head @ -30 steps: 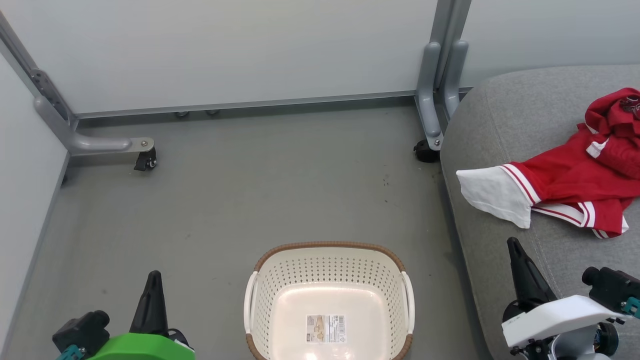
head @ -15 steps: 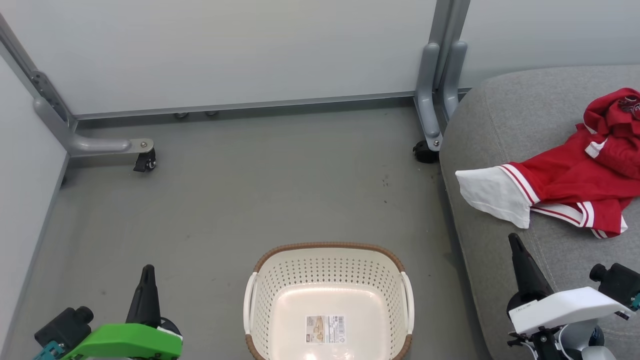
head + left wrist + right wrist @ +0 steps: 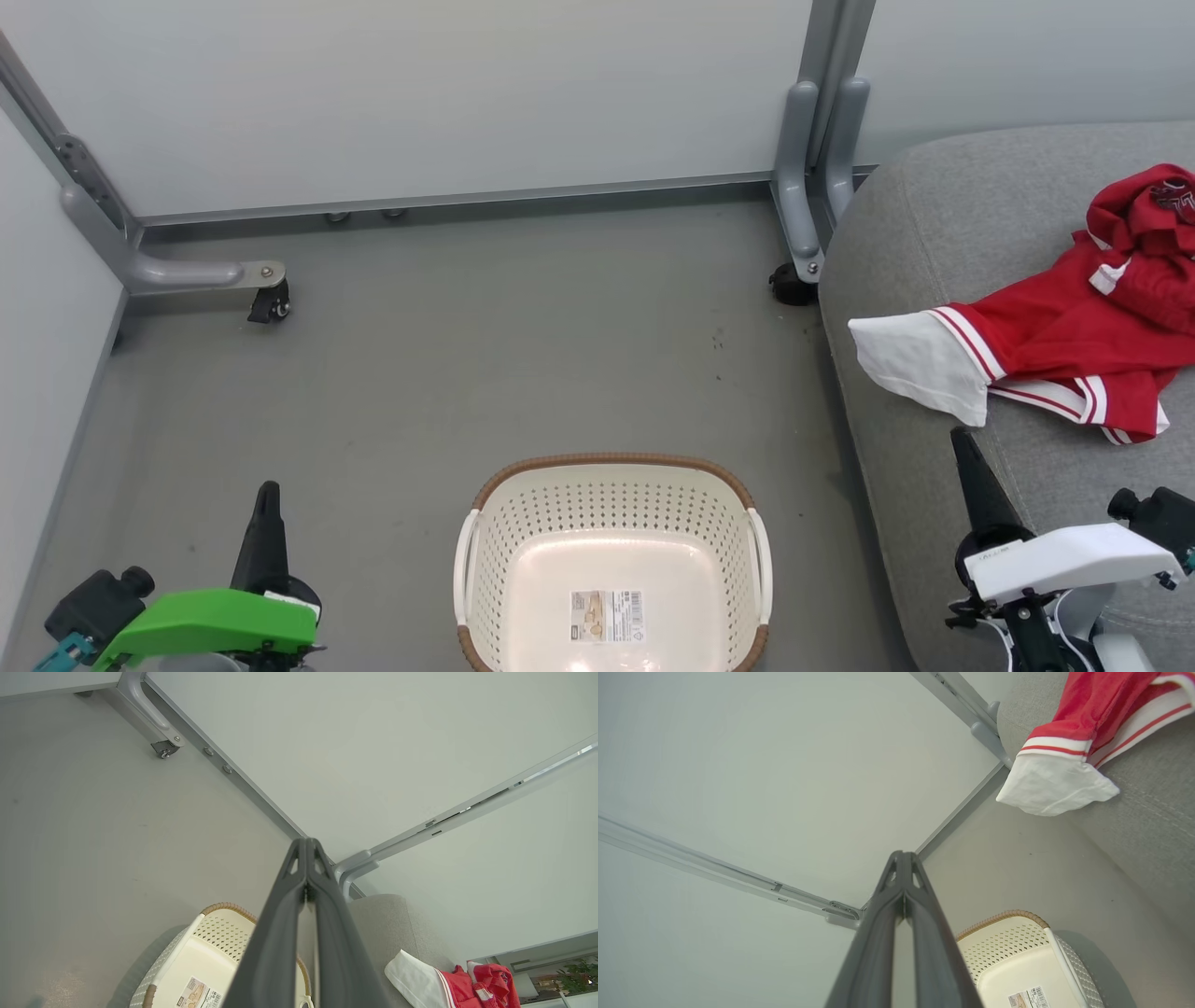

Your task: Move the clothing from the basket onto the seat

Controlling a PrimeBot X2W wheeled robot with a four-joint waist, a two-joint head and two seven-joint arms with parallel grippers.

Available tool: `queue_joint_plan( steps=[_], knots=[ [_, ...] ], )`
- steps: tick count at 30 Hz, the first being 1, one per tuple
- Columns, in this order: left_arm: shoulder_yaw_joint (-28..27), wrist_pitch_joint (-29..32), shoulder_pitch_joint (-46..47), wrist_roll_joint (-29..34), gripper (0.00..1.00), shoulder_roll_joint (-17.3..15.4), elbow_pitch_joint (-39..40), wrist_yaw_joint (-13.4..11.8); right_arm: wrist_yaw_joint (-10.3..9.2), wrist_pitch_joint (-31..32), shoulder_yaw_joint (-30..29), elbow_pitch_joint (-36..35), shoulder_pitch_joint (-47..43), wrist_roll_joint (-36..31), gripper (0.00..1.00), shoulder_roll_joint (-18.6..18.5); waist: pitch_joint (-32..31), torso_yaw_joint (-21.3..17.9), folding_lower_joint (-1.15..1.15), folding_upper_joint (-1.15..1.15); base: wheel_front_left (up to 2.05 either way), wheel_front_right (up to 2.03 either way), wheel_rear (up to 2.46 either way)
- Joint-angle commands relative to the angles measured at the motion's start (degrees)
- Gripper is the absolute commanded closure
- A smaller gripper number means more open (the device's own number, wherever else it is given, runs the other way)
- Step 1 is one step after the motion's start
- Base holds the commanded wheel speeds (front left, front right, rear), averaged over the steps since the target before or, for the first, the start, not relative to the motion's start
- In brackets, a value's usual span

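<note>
The clothing (image 3: 1074,345), red with a white sleeve and striped trim, lies spread on the grey seat (image 3: 934,224) at the right. It also shows in the left wrist view (image 3: 448,984) and the right wrist view (image 3: 1064,756). The cream basket (image 3: 611,523) stands on the floor at bottom centre, holding nothing but a label on its bottom. My left gripper (image 3: 268,492) is shut and holds nothing, low at the left of the basket. My right gripper (image 3: 957,439) is shut and holds nothing, over the seat's front part below the clothing.
Pale partition walls close the back and left. Their grey metal feet with castors (image 3: 271,301) (image 3: 794,280) stand on the grey floor (image 3: 448,373). The seat's rounded corner sits close to the right foot.
Both grippers have shifted slightly upward in the head view, the left one further. The clothing and basket have stayed in place.
</note>
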State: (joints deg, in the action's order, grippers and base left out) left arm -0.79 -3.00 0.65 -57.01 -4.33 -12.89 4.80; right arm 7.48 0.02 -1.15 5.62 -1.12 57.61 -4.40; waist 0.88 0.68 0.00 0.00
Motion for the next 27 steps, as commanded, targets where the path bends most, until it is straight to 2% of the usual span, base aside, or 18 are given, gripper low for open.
queue_joint_plan(
  steps=[1, 27],
  knots=[
    [-0.56, 0.42, 1.53, -1.73, 1.0, 0.03, 0.52, 0.38, 0.02, 0.27, -0.27, -0.11, 1.35, 1.89, 1.0, -0.44, -0.01, -0.01, 0.0, 0.0, 0.0, 0.0, 0.0],
    [-2.96, 4.57, 3.57, -16.8, 1.0, 0.64, -0.25, 1.47, 0.02, 2.1, -1.36, 3.65, 4.22, 17.62, 1.0, -0.51, -0.27, -0.26, 0.0, 0.0, 0.0, 0.0, 0.0]
  ],
)
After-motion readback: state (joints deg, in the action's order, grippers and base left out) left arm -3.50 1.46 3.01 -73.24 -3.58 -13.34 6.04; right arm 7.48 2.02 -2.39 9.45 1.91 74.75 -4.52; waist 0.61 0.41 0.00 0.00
